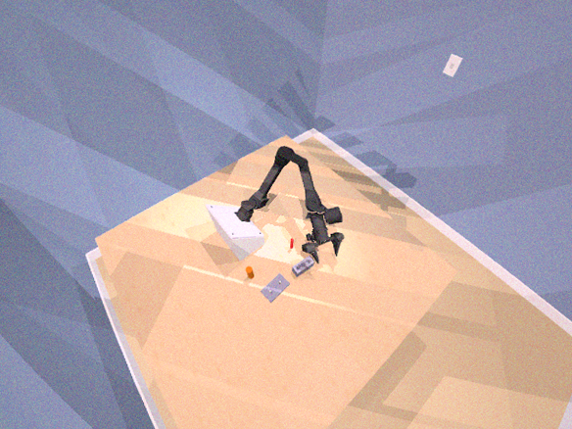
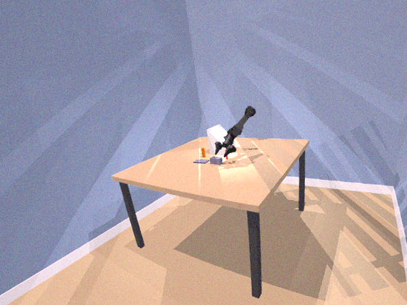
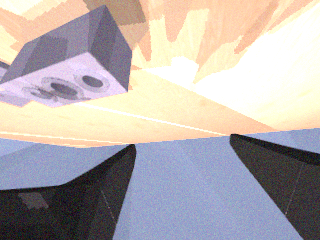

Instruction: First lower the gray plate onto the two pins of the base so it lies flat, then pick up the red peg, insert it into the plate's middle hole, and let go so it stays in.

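Nearest the table's [image 1: 440, 374] front edge lies the flat base [image 1: 273, 287]. Just beyond it sit the gray plate [image 1: 302, 265] and an orange cylinder [image 1: 250, 272]. Above the plate hangs the gripper [image 1: 324, 250], jaws wide and empty. Farther back stand the red peg [image 1: 291, 243] and a white block [image 1: 236, 231].

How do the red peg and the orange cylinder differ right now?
Colour: the red peg is red, the orange cylinder is orange.
Build: the red peg looks thin, the orange cylinder thicker and stubbier.
Place: in the top view the red peg stands close to the open end effector, beside the white block; the orange cylinder stands farther from it, near the flat gray piece.
Both stand upright on the table, ungrasped.
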{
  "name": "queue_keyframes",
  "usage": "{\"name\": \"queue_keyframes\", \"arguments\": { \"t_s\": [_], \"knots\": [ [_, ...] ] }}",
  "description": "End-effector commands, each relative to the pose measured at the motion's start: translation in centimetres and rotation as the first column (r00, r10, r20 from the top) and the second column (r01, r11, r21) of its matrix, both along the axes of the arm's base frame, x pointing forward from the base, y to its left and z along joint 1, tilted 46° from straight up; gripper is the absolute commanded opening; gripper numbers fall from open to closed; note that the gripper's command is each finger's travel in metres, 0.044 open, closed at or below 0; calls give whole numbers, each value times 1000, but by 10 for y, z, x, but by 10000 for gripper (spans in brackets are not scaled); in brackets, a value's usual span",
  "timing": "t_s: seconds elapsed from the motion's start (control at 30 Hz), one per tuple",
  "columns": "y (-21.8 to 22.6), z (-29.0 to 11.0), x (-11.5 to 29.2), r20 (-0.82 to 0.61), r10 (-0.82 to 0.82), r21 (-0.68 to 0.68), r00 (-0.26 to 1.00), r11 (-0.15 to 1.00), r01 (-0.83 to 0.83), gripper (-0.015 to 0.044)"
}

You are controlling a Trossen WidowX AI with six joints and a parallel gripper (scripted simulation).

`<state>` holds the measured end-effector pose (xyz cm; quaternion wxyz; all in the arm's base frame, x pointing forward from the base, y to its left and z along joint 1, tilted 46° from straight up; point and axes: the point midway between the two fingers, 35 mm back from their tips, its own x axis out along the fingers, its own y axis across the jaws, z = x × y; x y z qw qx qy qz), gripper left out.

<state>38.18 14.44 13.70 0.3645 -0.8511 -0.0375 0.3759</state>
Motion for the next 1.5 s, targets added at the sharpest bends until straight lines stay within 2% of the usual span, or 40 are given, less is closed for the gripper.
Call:
{"name": "queue_keyframes", "arguments": {
  "t_s": [0.0,0.23,0.43,1.07,1.3,1.47],
  "knots": [
    [-59,-41,-2,-566,-134,153,814,952,264,440],
    [-96,-37,-24,-908,-75,194,412,796,573,440],
    [-113,-19,-31,-985,44,154,166,658,737,440],
    [-114,-20,-32,-986,46,153,162,656,739,440],
    [-68,-63,-34,-985,48,154,163,656,739,440],
    [-66,-65,-34,-985,49,155,163,656,739,440]
  ]
}}
